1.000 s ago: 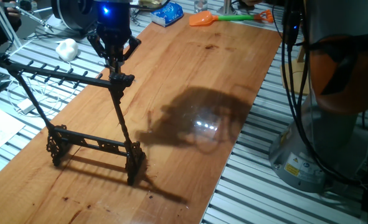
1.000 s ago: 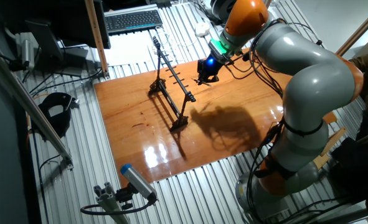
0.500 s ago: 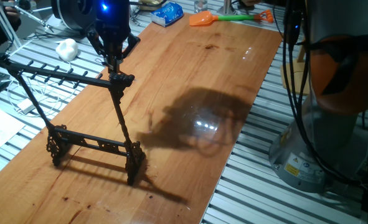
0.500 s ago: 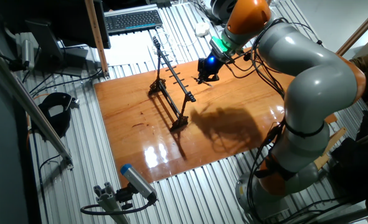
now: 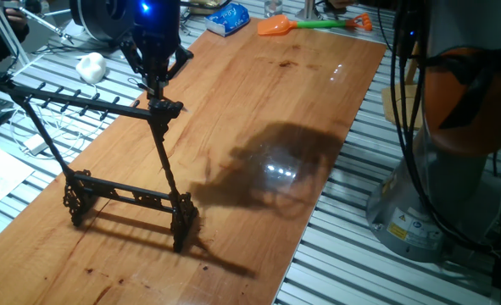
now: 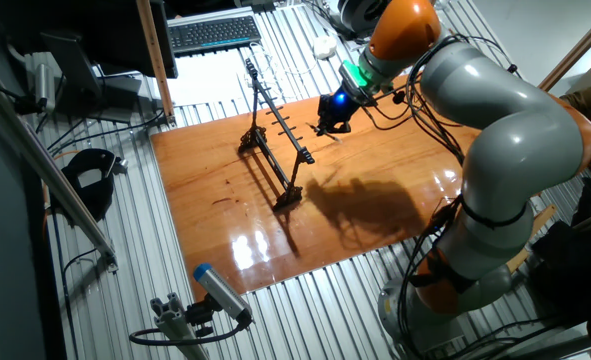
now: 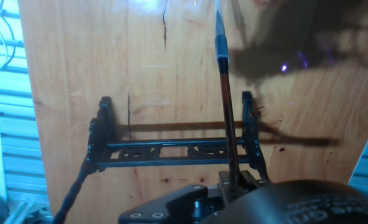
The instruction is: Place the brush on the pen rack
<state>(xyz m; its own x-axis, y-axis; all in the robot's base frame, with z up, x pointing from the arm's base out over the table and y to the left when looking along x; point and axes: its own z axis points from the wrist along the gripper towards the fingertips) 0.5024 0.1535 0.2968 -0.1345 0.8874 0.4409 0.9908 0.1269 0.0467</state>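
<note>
My gripper (image 5: 155,78) hangs just above the right end of the pen rack's top bar and is shut on the brush. In the hand view the brush (image 7: 226,106) runs straight out from between the fingers, reddish-brown shaft and pale pointed tip hanging over the tabletop beyond the rack. The pen rack (image 5: 80,104) is a black ornate frame standing upright on the wooden table, with pegs along its top bar; its base rail and two legs show below the brush in the hand view (image 7: 171,149). The rack (image 6: 275,150) and gripper (image 6: 333,120) also show in the other fixed view.
An orange toy shovel with a green handle (image 5: 277,26) and a blue packet (image 5: 228,19) lie at the table's far end. A white lump (image 5: 90,65) sits off the board at the left. A keyboard (image 6: 213,32) lies behind. The arm's base (image 5: 441,195) stands at the right.
The gripper with the brush has lifted very slightly over the rack's right end. The arm's shadow on the table has shifted a little to the right.
</note>
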